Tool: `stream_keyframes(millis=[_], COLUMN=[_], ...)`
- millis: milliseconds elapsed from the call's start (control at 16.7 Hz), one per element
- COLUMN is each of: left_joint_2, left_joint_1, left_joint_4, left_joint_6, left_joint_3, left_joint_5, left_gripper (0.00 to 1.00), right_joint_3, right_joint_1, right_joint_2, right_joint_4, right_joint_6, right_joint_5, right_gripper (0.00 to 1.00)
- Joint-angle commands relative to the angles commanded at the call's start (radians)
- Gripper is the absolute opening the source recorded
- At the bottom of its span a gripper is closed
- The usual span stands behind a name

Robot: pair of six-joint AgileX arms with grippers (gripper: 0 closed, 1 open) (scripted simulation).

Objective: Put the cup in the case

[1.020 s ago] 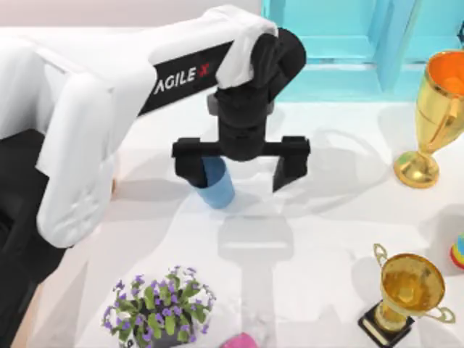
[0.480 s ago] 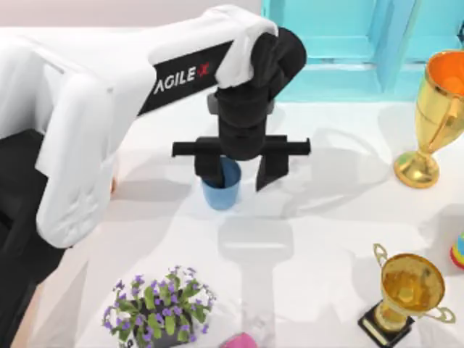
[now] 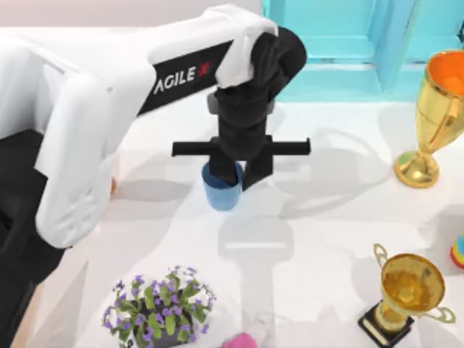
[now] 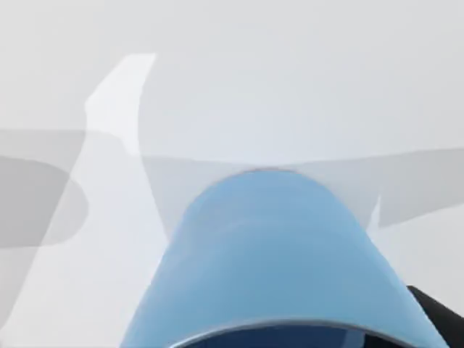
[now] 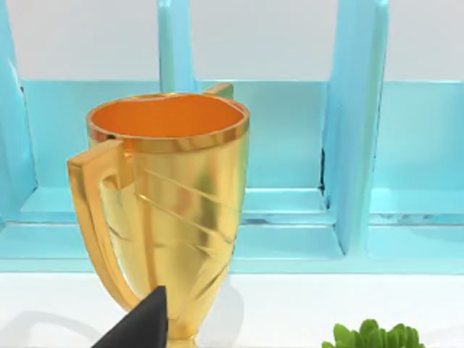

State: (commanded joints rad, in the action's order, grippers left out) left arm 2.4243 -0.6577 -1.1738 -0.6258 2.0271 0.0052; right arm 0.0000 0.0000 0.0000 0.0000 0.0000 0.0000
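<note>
Top view tells the story: the left gripper (image 3: 233, 176) has gone from fingers spread wide either side of the cup's wall to nipped in tight on it over the last second. The cup was also leaning over to start with and now it's standing upright on the white table (image 3: 326, 217), mouth up, so the squeeze seems to have straightened it. To me that means the grasp is basically made and what's left is the lift and carry.

Position-wise, the cup sits directly under the gripper, near the middle of the table, with one finger inside its mouth and the other (image 3: 255, 172) outside on its right, both pressed against the upper wall near the rim. Left wrist view agrees, the blue wall of the cup (image 4: 275, 254) sits right up against the camera.

No tan wooden case anywhere I can spot, just a turquoise crate (image 3: 348, 43) at the far side, two gold trophies (image 3: 435, 109) on the right and a flower pot (image 3: 159, 304) at the near edge. Right wrist view has a dark fingertip of the right gripper in front of a trophy (image 5: 170, 210), can't tell if it's open.
</note>
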Motion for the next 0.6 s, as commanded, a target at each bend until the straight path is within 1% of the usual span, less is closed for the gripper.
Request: stream_keyframes(millis=[420, 600], left_joint_2=[-0.011, -0.087], left_joint_1=[0.011, 0.101], left_joint_4=[-0.001, -0.009], left_joint_6=[0.01, 0.096], left_joint_3=[0.002, 0.024], left_joint_5=[0.001, -0.001], left_gripper=[0.0, 0.0], right_joint_3=[0.0, 0.0], right_joint_1=[0.0, 0.0], right_joint_2=[0.0, 0.0], right_joint_4=[0.0, 0.0], right_joint_6=[0.0, 0.0], right_joint_5=[0.0, 0.0], right_gripper=[1.0, 1.0])
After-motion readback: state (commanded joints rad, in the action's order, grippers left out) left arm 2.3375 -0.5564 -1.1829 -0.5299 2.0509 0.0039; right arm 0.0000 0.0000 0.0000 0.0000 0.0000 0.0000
